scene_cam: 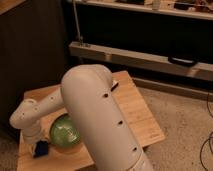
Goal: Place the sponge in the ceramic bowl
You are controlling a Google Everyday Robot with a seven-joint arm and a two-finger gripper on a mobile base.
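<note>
Jaws pressed together, closed on the sponge [42, 148]. They're mostly hidden under the wrist, so can't make out exact contact pts. Gripper [37, 145] is low at the front-left corner of the wooden table [135, 107], pointing down, tip at table level.

Sponge: small, dark blue, at the table surface right at the gripper tip, just left of the ceramic bowl [65, 134] and outside it. Can't tell if it touches the bowl's rim.

Bowl: round, glossy green, sits upright on the table's left-front part, w/ its right side hidden behind the arm. Nothing visible inside the part that shows.

Arm [100, 120]: white. The forearm runs from the gripper up to a rounded elbow joint at far left, then back right along the table to a big shoulder segment that fills the foreground center and covers much of the tabletop.

Beyond the table: a grey shelf rail [140, 56] across the back w/ a black handle [181, 62] on it, dark space above and below. Speckled floor [185, 115] to the right.
</note>
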